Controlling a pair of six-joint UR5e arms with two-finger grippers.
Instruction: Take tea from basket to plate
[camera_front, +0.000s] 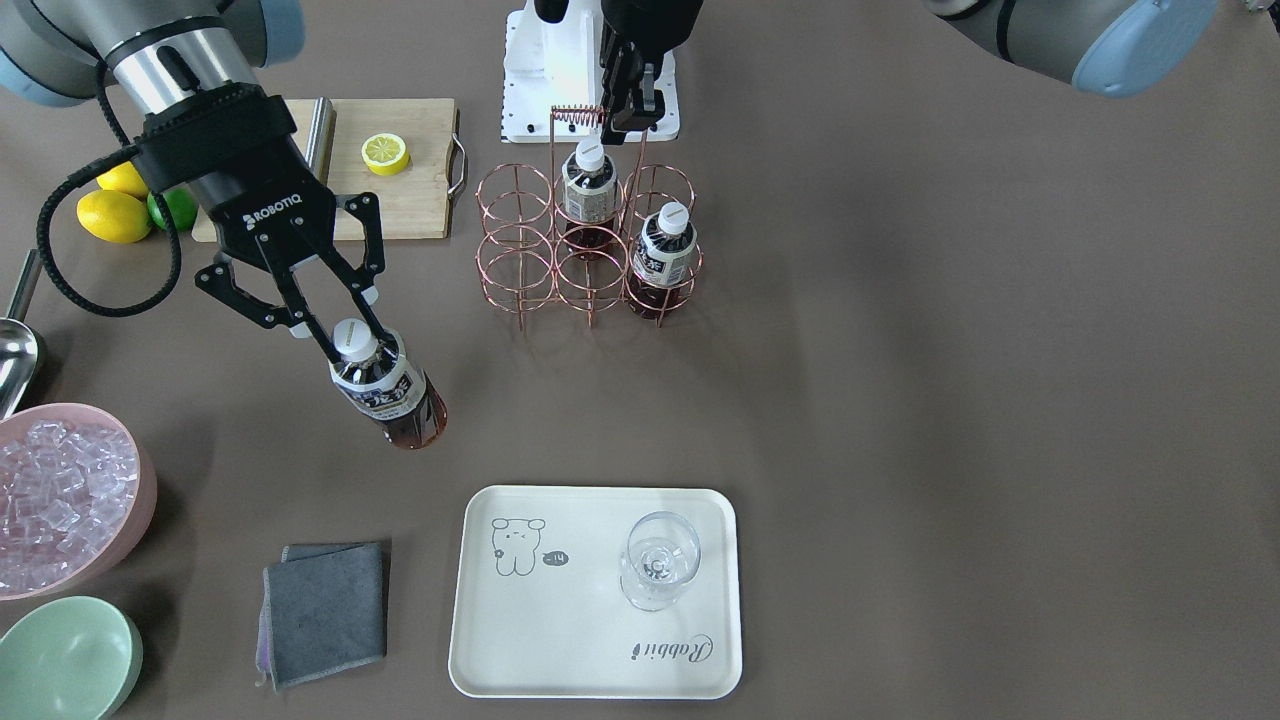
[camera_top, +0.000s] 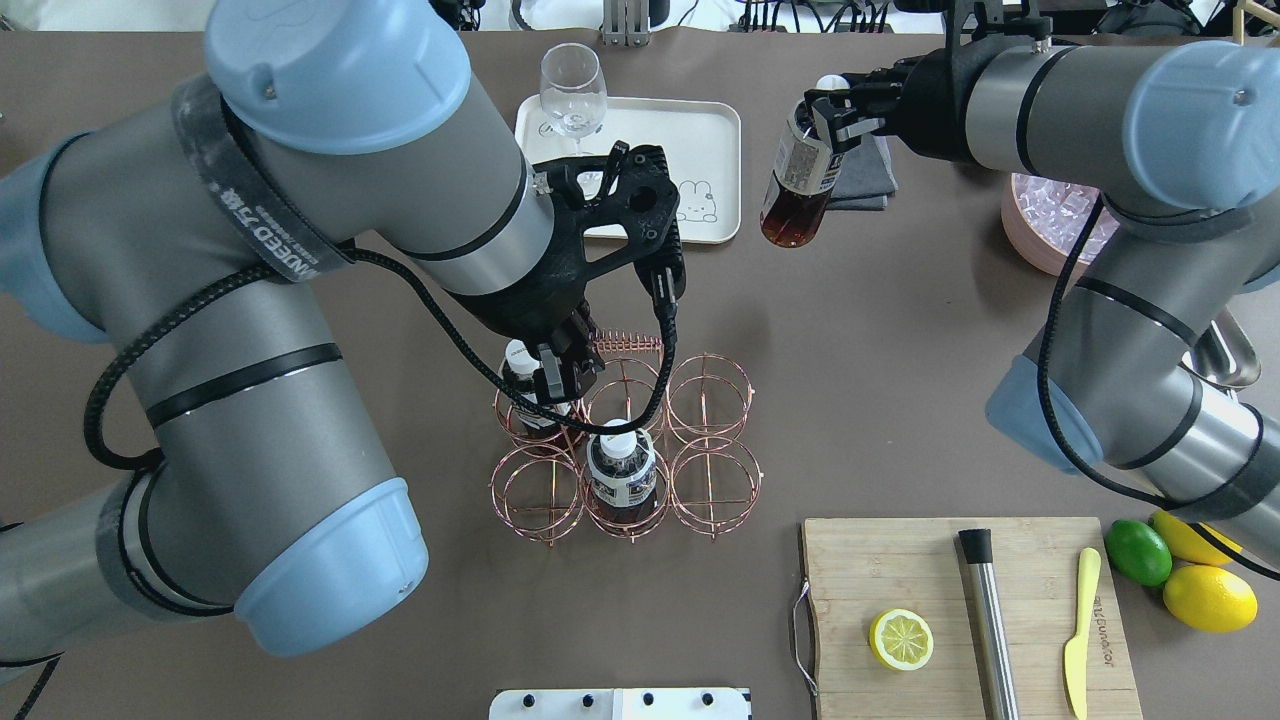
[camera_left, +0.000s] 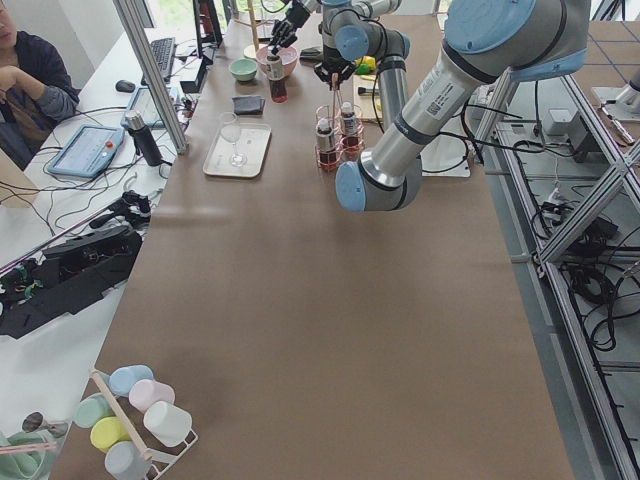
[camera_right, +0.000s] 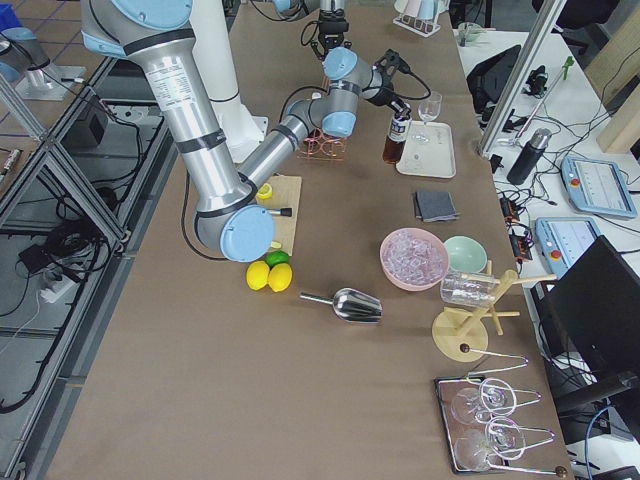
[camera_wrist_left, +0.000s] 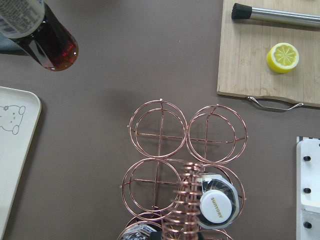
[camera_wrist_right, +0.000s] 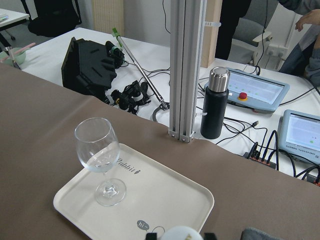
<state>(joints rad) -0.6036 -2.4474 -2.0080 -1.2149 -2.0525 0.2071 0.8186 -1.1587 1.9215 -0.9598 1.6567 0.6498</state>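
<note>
My right gripper (camera_front: 355, 345) is shut on the neck of a tea (camera_front: 388, 392) bottle with a white cap and a navy-and-white label. The bottle hangs tilted above the table, apart from the basket (camera_front: 515, 240) and just off the plate's (camera_front: 560, 640) corner, as the overhead view shows (camera_top: 798, 175). Two more bottles stand in the copper wire basket, one with a paler label (camera_front: 588, 190) and one navy (camera_front: 665, 250). My left gripper (camera_front: 625, 115) is shut on the basket's coiled handle (camera_front: 578, 115). The cream plate carries a wine glass (camera_front: 658, 560).
A wooden cutting board (camera_front: 420, 200) holds a lemon half (camera_front: 385, 153) and a steel bar tool. Lemons and a lime (camera_front: 125, 205) lie beside it. A pink bowl of ice (camera_front: 65, 495), a green bowl (camera_front: 65, 655), a grey cloth (camera_front: 325, 610) and a metal scoop (camera_front: 15, 350) sit nearby.
</note>
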